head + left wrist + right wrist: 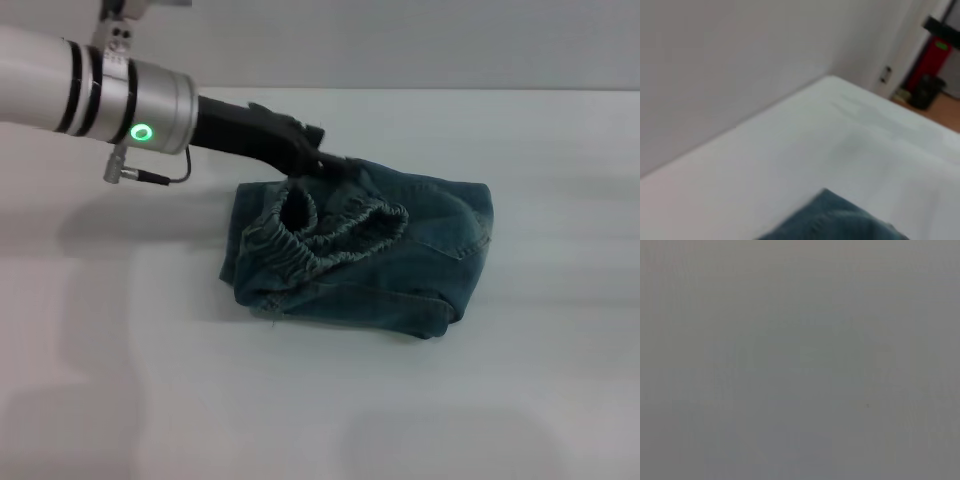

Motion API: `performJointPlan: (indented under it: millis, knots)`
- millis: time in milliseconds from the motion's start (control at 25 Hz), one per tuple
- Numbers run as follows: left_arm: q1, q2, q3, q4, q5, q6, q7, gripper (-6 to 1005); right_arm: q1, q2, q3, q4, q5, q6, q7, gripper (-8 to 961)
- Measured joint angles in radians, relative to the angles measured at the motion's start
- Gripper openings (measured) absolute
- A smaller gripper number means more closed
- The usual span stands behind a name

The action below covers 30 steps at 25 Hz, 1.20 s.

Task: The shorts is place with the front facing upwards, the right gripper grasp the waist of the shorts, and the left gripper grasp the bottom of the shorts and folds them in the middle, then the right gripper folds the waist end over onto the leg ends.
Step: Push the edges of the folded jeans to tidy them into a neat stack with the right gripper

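Note:
The blue denim shorts [400, 260] lie in a folded bundle in the middle of the white table [520, 400]. The waist end [330, 238], ruffled and elastic, lies on top at the bundle's left part. The bottom of the shorts is hidden in the folds. My left gripper [335, 165] reaches in from the left and its black tip hovers above the bundle's far edge, just behind the waistband. A corner of the denim [840, 220] shows in the left wrist view. The right gripper is out of view, and its wrist view shows only plain grey.
The table [850, 145] runs back to a pale wall [715, 60]. A red object [932, 57] and a dark bin [927, 90] stand on the floor beyond the table's far corner.

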<state>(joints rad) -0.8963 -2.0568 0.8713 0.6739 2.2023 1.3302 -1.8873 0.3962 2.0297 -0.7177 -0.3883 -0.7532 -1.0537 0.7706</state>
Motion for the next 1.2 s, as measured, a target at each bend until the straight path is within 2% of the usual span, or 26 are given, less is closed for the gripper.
performJointPlan:
  millis: [200, 280, 640, 1000, 1200]
  knots:
    - [0.005, -0.006, 0.077, 0.019, -0.002, 0.008, -0.023, 733, 0.001, 0.001, 0.0, 0.002, -0.001, 0.007, 0.0, 617]
    - [0.005, -0.008, 0.083, 0.017, -0.005, 0.008, -0.023, 733, 0.003, 0.001, 0.0, 0.003, -0.002, 0.009, 0.0, 617]
    - [0.022, -0.013, 0.211, 0.013, -0.106, -0.042, -0.023, 729, 0.018, 0.0, 0.0, 0.026, -0.008, 0.015, 0.0, 618]
    - [0.045, -0.013, 0.437, 0.001, -0.159, -0.228, -0.08, 725, 0.016, 0.001, 0.0, 0.028, -0.009, 0.015, 0.0, 616]
    - [0.045, -0.014, 0.461, 0.001, -0.185, -0.243, -0.09, 723, 0.014, -0.001, 0.0, 0.037, -0.009, 0.015, -0.001, 616]
